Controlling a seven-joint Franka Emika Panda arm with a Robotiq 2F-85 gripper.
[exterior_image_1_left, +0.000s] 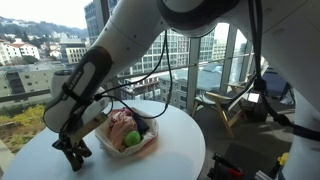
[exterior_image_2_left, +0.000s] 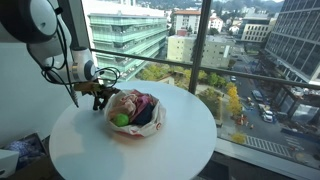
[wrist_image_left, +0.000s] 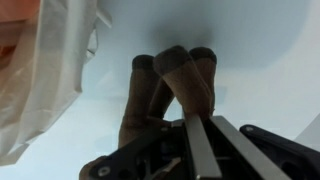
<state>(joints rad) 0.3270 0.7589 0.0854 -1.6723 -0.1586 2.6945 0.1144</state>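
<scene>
End effector (wrist_image_left: 182, 128), wrist view: nearest the lens, its dark fingers (wrist_image_left: 200, 150) run in from the lower edge and are clenched on a brown soft object (wrist_image_left: 170, 85). The object's far end shows three rounded lobes. What it is cannot be made out, and its near end is hidden by the fingers. It sits just above the white bench (wrist_image_left: 255, 50); contact cannot be confirmed. Crumpled white plastic bag (wrist_image_left: 40, 70) lies to the left, cut off by the frame edge.

In both exterior views the end effector (exterior_image_1_left: 72, 152) (exterior_image_2_left: 99, 95) is low at the bench (exterior_image_2_left: 150, 155) rim, just beside the bag (exterior_image_2_left: 135, 112). The bag holds a pink item (exterior_image_2_left: 128, 101), a green item (exterior_image_2_left: 121, 120) and a dark item (exterior_image_2_left: 146, 112), all too small to identify. The brown object is barely discernible at that scale
</scene>
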